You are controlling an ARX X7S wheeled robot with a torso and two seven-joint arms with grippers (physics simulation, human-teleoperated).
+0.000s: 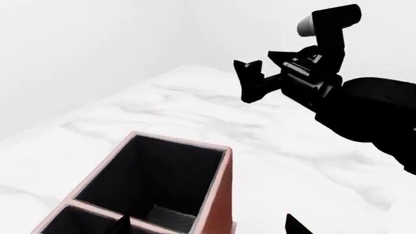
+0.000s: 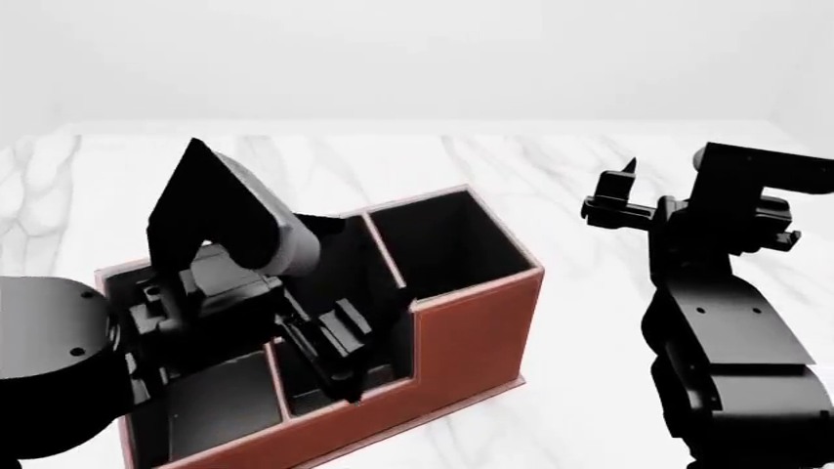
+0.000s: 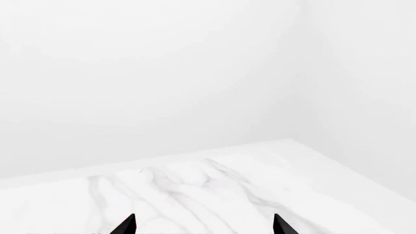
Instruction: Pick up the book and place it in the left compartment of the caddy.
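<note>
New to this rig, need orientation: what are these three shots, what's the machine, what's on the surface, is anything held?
Simulator renders of a two-armed robot. The head view looks down on a white marble table bearing a reddish-brown caddy with black compartments. The left hand hangs over the caddy's middle; the right hand hovers apart, beside it. The other two shots come from cameras by each hand: left sees the caddy, right only table. The right hand is open and empty. No book shows, and whether the left holds anything is unclear.

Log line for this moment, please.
left gripper: open, over caddy | right gripper: open, empty, above table | book: not visible
</note>
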